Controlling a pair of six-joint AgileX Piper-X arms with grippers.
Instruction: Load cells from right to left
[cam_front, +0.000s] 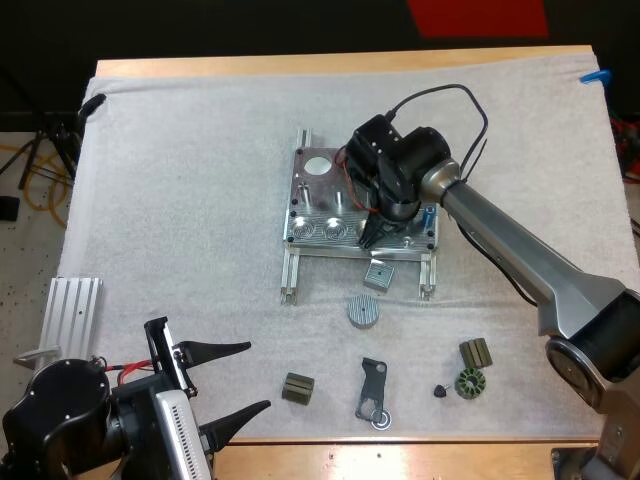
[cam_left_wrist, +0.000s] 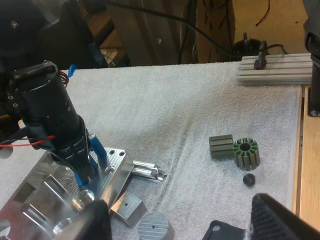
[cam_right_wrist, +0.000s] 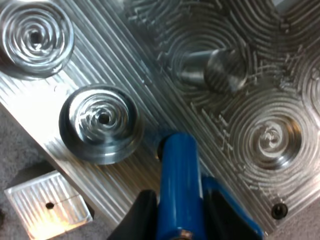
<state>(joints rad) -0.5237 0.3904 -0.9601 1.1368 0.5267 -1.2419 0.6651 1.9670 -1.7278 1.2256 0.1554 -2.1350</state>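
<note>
Right pincer (cam_front: 372, 236) is down over the fixture (cam_front: 330, 215), which sits mid-mat (cam_front: 180, 180) on the bench (cam_front: 420, 452). It is pinching a blue cell (cam_right_wrist: 179, 185), with one black finger (cam_right_wrist: 136, 220) on each side. The cell's free end is at the plate, just beside a round spiral-milled pocket (cam_right_wrist: 101, 122) and near a metal post (cam_right_wrist: 210, 67). I cannot tell whether it touches the plate. A second cell (cam_front: 428, 215) stands at the fixture's right edge, next to the pincer. Left pincer (cam_front: 238, 379) is spread, holds nothing, and hangs over the mat's near-left part, well apart from the fixture. Loose parts lie on the mat. A small square block (cam_front: 379, 275) is just in front of the fixture, and a ridged disc (cam_front: 363, 310) is nearer than that. Along the near edge lie a green-grey block (cam_front: 298, 388), a dark bracket (cam_front: 372, 390) and a black knob (cam_front: 440, 390). A slotted ring (cam_front: 470, 383) there touches another green-grey block (cam_front: 476, 351). An aluminium rail (cam_front: 75, 305) lies at the mat's left edge.
</note>
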